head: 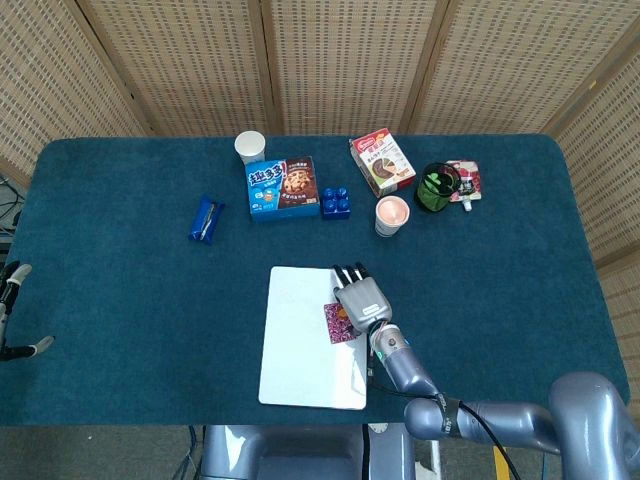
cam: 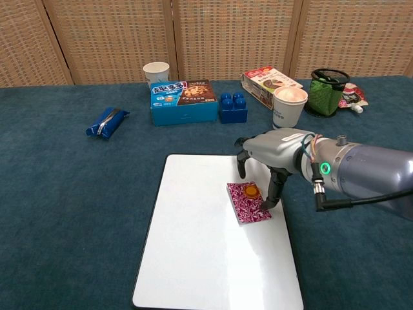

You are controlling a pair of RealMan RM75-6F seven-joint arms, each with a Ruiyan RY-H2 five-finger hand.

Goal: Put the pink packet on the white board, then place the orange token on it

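**Token down on the packet; release all but done**

Right hand [cam: 276, 147] poised low over the far-right part of the board, palm down, fingers [cam: 241, 169] spread and arched. Nothing pinched, as far as the chest view shows: a clear gap on either side of the small round orange token [cam: 250, 191], which lies flat between the fingertips. From the head view, hidden mostly under the hand, with only an orange edge showing.

Under the token, the pink patterned foil packet [cam: 247, 208], lying flat and a little askew near the right edge of the flat white rectangular board [cam: 200, 258]. The board itself flat on the dark blue cloth-covered table [cam: 64, 194].

Left hand [head: 6, 318] far off at the table's left edge, fingers apart, empty, barely in frame.

Further back and well apart from the work: a lidded paper cup [cam: 288, 106] and a blue toy brick [cam: 233, 108].

Judged from this: both placements made, so the last step, letting go, looks finished or nearly so. Next, a straight lift of the right hand, fingers kept wide so as not to brush the token or drag the light packet across the smooth board. Then a withdrawal to the right, clear of the cup.
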